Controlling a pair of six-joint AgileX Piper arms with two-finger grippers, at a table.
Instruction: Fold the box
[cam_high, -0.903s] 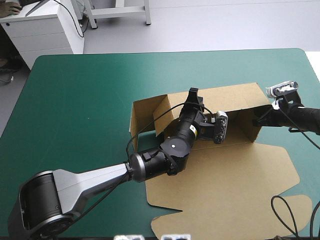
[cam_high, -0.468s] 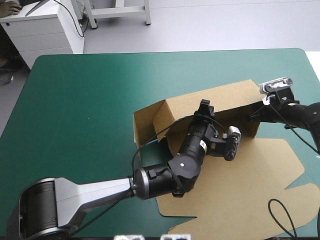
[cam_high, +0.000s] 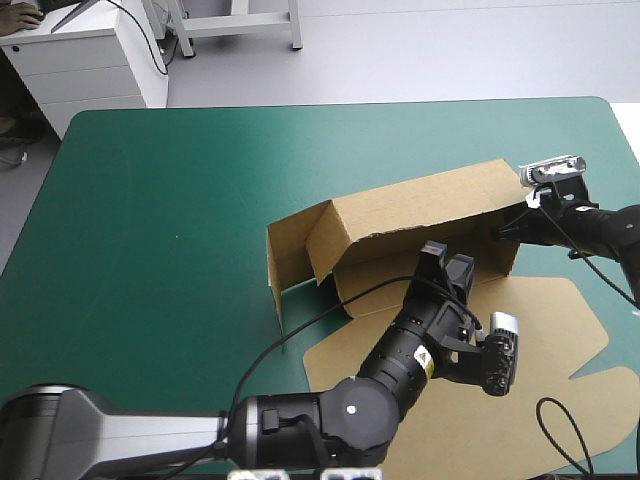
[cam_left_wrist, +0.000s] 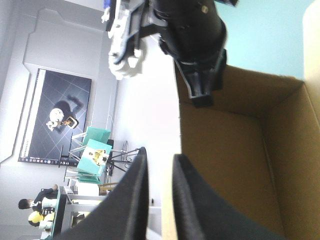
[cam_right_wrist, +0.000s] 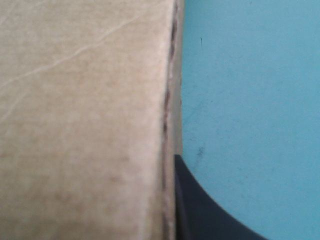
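box (cam_high: 420, 215) right of centre on the teal-green bench (cam_high: 160, 200), walls partly raised, lid (cam_high: 540, 330) flat | left tool (cam_high: 447, 262) holds nothing | right tool (cam_high: 503, 232) clamps the right end wall (one finger hidden) | judged midway: walls not yet tucked

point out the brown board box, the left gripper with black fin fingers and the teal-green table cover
brown board box (cam_high: 420, 205): high view, on its raised long wall
left gripper (cam_left_wrist: 160, 154): left wrist view, midway between its fingertips
teal-green table cover (cam_high: 160, 200): high view, bare left part
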